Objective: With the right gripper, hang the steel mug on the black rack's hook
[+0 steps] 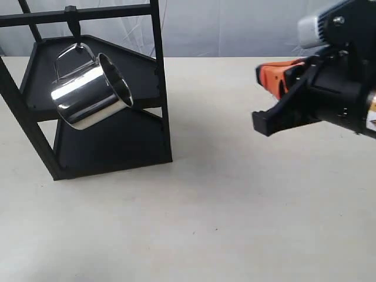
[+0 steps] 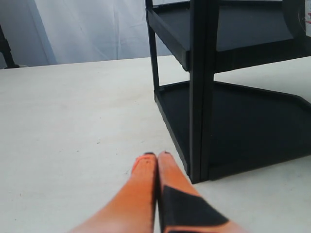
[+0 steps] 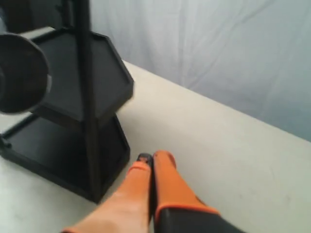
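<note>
The steel mug [image 1: 88, 97] hangs tilted by its looped handle from the hook [image 1: 73, 23] on the black rack's [image 1: 117, 147] top crossbar, its mouth facing right. In the right wrist view the mug [image 3: 22, 73] is a blurred dark round shape in front of the rack [image 3: 104, 73]. My right gripper [image 1: 262, 75] hovers above the table well to the right of the rack, apart from the mug; its orange fingers [image 3: 165, 179] are pressed together with nothing between them. My left gripper [image 2: 156, 156] is shut and empty, low beside a corner post of the rack [image 2: 199, 121]; the exterior view does not show it.
The rack stands at the back left of the pale table [image 1: 223, 223], with two shelves. A white cloth backdrop [image 1: 235, 26] hangs behind the table.
</note>
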You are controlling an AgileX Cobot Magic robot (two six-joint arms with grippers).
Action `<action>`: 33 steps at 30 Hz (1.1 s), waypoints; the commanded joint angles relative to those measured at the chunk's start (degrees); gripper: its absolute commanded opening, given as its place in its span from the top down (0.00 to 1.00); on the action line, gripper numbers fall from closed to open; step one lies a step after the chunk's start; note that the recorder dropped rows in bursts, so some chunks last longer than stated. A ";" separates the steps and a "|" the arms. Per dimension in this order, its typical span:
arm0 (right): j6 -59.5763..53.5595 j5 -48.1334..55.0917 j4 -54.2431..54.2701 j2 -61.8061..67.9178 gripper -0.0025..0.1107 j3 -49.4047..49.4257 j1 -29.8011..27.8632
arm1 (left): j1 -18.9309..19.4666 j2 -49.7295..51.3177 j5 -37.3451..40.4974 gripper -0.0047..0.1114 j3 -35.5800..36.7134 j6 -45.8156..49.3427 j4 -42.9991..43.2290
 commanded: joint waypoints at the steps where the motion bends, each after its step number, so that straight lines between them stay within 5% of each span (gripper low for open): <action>1: -0.56 11.96 5.05 -6.85 0.98 -0.24 -0.34 | -0.13 0.25 -0.47 0.96 -0.09 -0.21 -0.08; 12: 2.04 32.16 11.95 -13.79 0.98 -0.24 -0.34 | -0.13 0.25 -0.47 0.96 -0.09 -0.21 -0.08; 25: 2.04 32.26 11.26 -14.96 0.98 -0.24 -0.48 | -0.13 0.25 -0.47 0.96 -0.09 -0.21 -0.08; 33: 1.91 31.61 11.50 -35.86 0.98 7.90 -13.91 | -0.13 0.25 -0.47 0.96 -0.09 -0.21 -0.08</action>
